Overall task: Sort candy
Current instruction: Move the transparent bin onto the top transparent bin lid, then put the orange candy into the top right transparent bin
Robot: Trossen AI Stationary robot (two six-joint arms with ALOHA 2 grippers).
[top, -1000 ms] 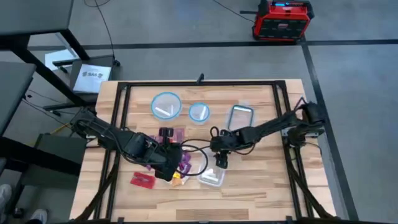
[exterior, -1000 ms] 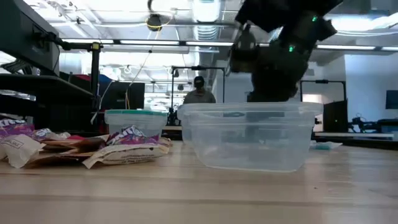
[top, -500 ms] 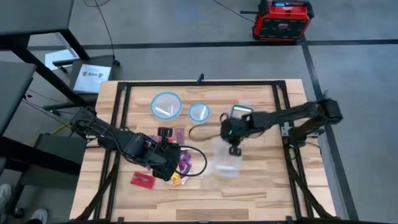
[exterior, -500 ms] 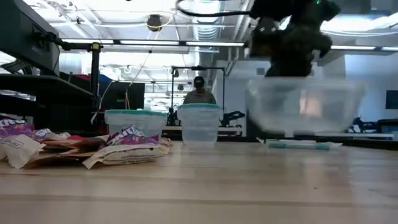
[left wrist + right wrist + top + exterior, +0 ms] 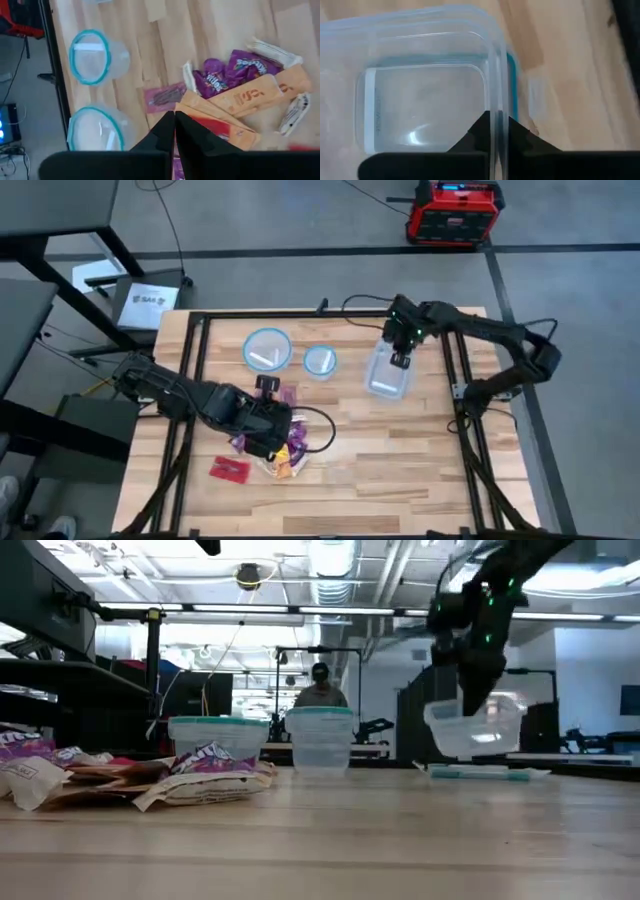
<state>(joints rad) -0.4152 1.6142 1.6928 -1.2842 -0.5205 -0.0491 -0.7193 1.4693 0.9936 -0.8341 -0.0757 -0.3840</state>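
The wooden counter [image 5: 420, 470] carries everything. On its right far part the right arm holds a clear rectangular tub [image 5: 388, 374] lifted off the counter; the low view shows it hanging in the air. The right gripper [image 5: 401, 360] is clamped on the tub's rim, one finger inside the wall and one outside. Below the tub lies a blue-rimmed lid [image 5: 478, 774]. Left of it, at the far middle, stand a large round tub [image 5: 267, 349] and a small round tub [image 5: 320, 361], both blue-rimmed. The left gripper [image 5: 272, 442] hangs over the candy [image 5: 290, 455], its fingers [image 5: 167, 131] pressed together and holding nothing. The candy lies in a heap at the left near part of the counter: purple, orange and red packets, with one red packet [image 5: 230, 469] apart to the left.
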